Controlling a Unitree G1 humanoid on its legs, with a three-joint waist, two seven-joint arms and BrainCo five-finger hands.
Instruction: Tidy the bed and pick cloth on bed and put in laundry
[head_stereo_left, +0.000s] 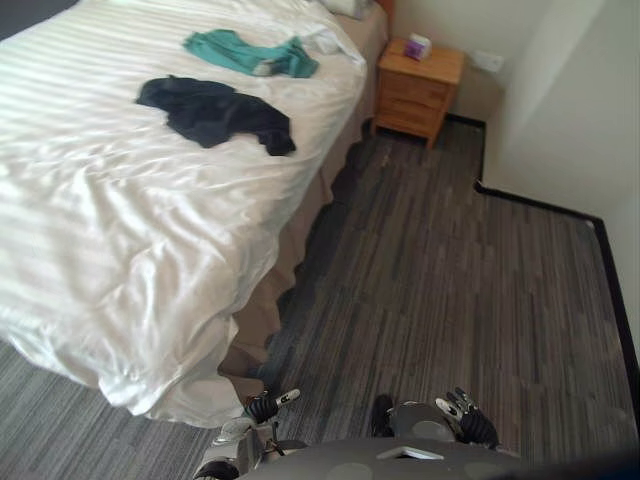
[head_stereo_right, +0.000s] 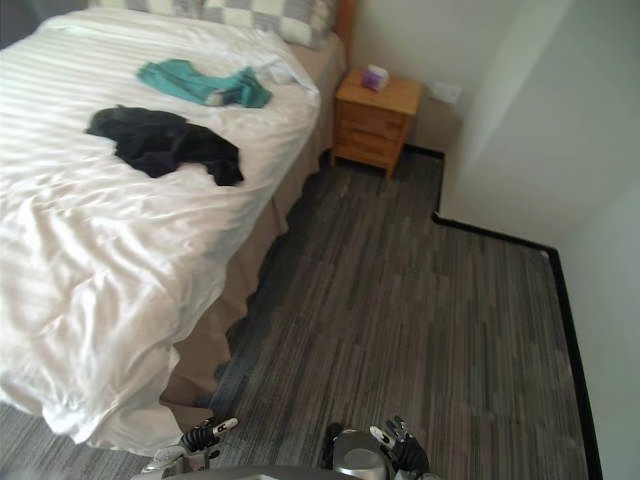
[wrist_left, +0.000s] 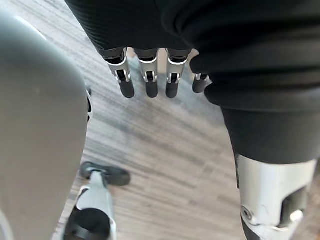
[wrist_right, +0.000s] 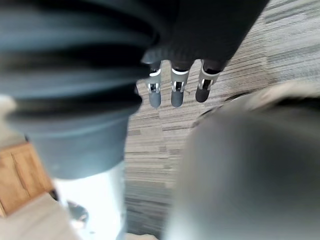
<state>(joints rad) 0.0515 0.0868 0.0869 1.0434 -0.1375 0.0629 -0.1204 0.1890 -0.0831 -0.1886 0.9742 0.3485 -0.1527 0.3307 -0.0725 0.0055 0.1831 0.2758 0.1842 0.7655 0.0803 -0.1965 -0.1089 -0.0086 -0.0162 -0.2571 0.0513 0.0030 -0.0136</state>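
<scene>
Nearest, hanging low over the floor (head_stereo_left: 450, 280): left hand (head_stereo_left: 262, 405) and right hand (head_stereo_left: 465, 415), fingers straight, relaxed, empty. Farther off on the white bed (head_stereo_left: 100, 230): dark cloth (head_stereo_left: 215, 112), stretched crosswise toward the bed's right edge; beyond it teal cloth (head_stereo_left: 250, 53), likewise crosswise, near the head end.

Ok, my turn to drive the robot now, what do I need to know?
Left hand: open, empty, low at the robot's side. Right hand: the same.
Black garment and teal garment both lie on the bed's white duvet, the teal one farther from the robot.
Done: nothing picked up yet.
Left: take both to the laundry, smooth the rumpled duvet.
</scene>
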